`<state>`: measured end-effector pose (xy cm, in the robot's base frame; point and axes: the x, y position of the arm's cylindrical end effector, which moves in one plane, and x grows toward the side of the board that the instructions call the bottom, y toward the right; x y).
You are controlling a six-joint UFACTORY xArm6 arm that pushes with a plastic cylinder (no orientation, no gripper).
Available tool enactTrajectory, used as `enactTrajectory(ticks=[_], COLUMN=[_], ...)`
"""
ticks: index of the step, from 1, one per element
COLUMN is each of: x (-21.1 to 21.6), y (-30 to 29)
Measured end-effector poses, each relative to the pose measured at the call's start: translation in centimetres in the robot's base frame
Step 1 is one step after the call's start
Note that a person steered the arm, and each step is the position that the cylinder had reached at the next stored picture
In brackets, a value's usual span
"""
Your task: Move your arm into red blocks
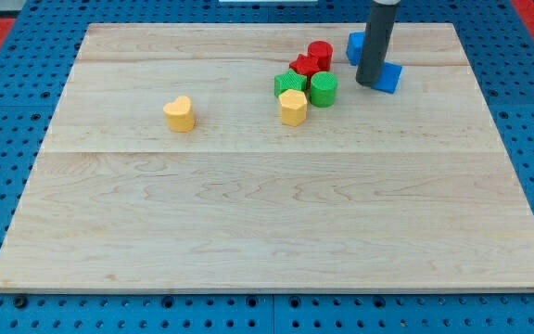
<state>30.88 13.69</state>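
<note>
Two red blocks, a cylinder (320,54) and a star (303,66), are sitting near the board's top edge. My tip (371,83), carrying no pincer, is resting to their right, touching a blue block (388,77). Sweeping left is probably risking scattering the green blocks (323,89) too.

Red (320,54), green (323,89), yellow (180,113), blue blocks (388,77); pale wooden board (267,213).

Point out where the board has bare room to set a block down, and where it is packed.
Free: the whole stretch below the yellow heart block and yellow hexagon block, down to the wooden board bottom edge; also the view's top-left corner. Crowded: the top right, where red blocks, green blocks, blue blocks and my tip cluster.
</note>
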Motion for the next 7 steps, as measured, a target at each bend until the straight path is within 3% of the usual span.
enactTrajectory(ticks=[1, 5, 6, 7], x=[-2.3, -2.6, -2.6, -3.4], y=[-1.2, -12.7, -9.7, -2.9])
